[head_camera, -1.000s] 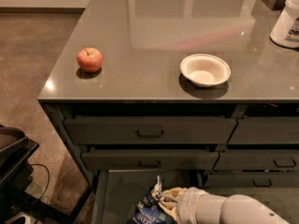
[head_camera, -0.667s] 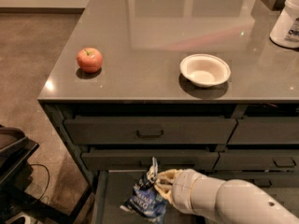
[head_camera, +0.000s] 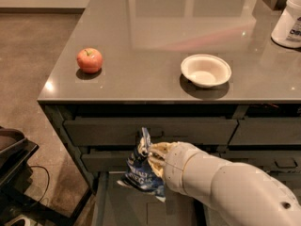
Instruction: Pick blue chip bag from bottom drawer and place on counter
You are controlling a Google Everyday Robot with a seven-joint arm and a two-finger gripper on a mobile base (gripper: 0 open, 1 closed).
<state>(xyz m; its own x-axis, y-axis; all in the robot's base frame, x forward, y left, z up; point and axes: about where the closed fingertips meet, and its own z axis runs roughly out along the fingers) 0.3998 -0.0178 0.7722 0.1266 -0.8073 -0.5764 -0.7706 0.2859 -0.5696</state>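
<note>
The blue chip bag (head_camera: 142, 169) hangs crinkled in the camera view, held in front of the two upper drawer fronts and above the open bottom drawer (head_camera: 123, 207). My gripper (head_camera: 154, 157) is shut on the bag's right side, at the end of the white arm that comes in from the lower right. The glossy dark-grey counter (head_camera: 155, 36) lies above, its front edge a little higher than the bag's top.
On the counter sit a red apple (head_camera: 89, 60) at the left, a white bowl (head_camera: 205, 70) in the middle and a white tub (head_camera: 289, 20) at the far right. Dark equipment (head_camera: 14, 173) stands on the floor at the lower left.
The gripper has lifted the bag up out of the bottom drawer, from the drawer floor to the height of the upper drawer fronts.
</note>
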